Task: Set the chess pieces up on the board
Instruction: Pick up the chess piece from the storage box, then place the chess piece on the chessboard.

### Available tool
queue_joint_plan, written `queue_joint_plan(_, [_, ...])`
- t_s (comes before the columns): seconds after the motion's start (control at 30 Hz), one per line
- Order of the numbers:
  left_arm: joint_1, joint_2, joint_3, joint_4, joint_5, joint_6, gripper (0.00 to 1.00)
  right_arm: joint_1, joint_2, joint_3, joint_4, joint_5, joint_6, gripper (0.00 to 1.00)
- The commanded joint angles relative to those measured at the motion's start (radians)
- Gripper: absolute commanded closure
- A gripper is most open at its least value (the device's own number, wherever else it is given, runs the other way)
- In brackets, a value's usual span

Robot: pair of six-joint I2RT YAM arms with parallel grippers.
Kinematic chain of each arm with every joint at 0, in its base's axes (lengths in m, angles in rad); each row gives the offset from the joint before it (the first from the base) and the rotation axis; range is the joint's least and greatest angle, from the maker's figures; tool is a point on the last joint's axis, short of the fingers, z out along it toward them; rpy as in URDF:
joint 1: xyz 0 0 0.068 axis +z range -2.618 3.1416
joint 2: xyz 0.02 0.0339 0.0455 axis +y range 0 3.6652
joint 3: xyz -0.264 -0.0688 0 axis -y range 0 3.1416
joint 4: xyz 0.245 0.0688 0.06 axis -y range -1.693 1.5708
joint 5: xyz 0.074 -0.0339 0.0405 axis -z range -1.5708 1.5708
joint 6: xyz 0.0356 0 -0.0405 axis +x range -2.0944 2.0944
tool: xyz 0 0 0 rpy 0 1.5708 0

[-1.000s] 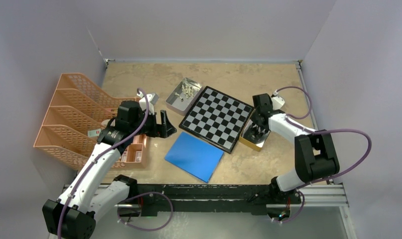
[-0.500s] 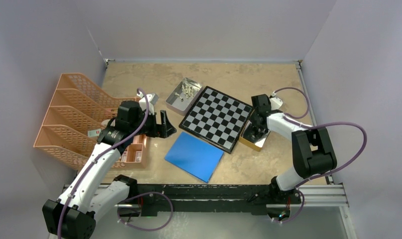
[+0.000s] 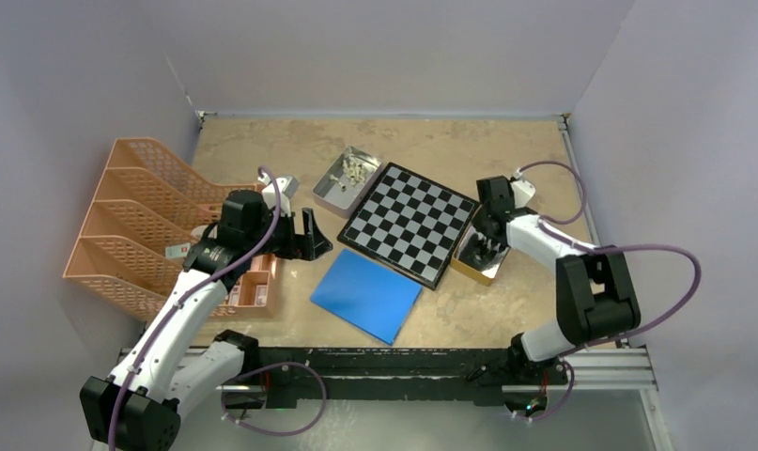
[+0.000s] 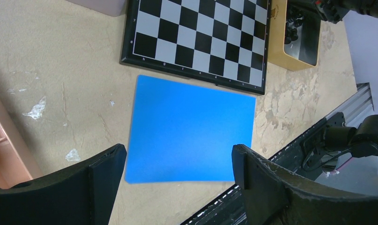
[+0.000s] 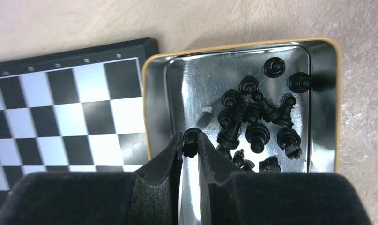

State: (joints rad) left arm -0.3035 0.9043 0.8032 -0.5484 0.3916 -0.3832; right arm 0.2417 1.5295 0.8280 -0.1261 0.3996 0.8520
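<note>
Right wrist view: the right fingers (image 5: 175,154) are closed on one black chess piece (image 5: 191,137) inside the gold-rimmed tin (image 5: 151,93), just beside the board (image 5: 60,108). The other black pieces (image 5: 252,117) are heaped nearby in the tin. The left fingers (image 4: 107,176) stand wide open above the blue sheet (image 4: 191,131).

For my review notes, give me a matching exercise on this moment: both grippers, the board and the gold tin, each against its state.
Things:
1. left gripper
2. right gripper
3. board
4. gold tin

States:
A. holds loose black pieces
B. no pieces on it
C. shut on a black piece
D. open, holding nothing

Pairs: 1-D, 2-C, 3-B, 4-A
</note>
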Motion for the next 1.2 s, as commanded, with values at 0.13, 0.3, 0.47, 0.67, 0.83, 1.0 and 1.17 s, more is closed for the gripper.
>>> queue_joint_plan(0.13, [-0.005, -0.012, -0.001, 0.016, 0.007, -0.005, 0.17, 0.016, -0.187, 0.026, -0.041, 0.011, -0.101, 0.89])
queue_joint_plan(0.3, [-0.005, -0.012, -0.004, 0.02, 0.009, -0.004, 0.17, 0.133, -0.228, 0.085, -0.082, 0.016, -0.198, 0.9])
queue_joint_plan(0.47, [-0.005, 0.007, -0.002, 0.02, 0.023, 0.0, 0.17, 0.261, -0.269, 0.108, -0.089, -0.019, -0.267, 0.91])
queue_joint_plan(0.67, [-0.005, -0.017, 0.0, 0.022, 0.014, 0.004, 0.17, 0.343, -0.317, 0.089, -0.104, -0.119, -0.299, 0.92])
queue_joint_plan(0.83, [-0.005, -0.038, 0.001, 0.022, -0.005, 0.003, 0.17, 0.39, -0.334, 0.039, -0.137, -0.178, -0.293, 0.93])
queue_joint_plan(1.0, [-0.005, -0.041, 0.003, 0.022, -0.02, 0.004, 0.17, 0.456, -0.316, 0.023, -0.18, -0.186, -0.265, 0.94])
queue_joint_plan(1.17, [-0.005, -0.038, 0.005, 0.018, -0.029, 0.006, 0.17, 0.491, -0.267, 0.011, -0.218, -0.178, -0.188, 0.92])
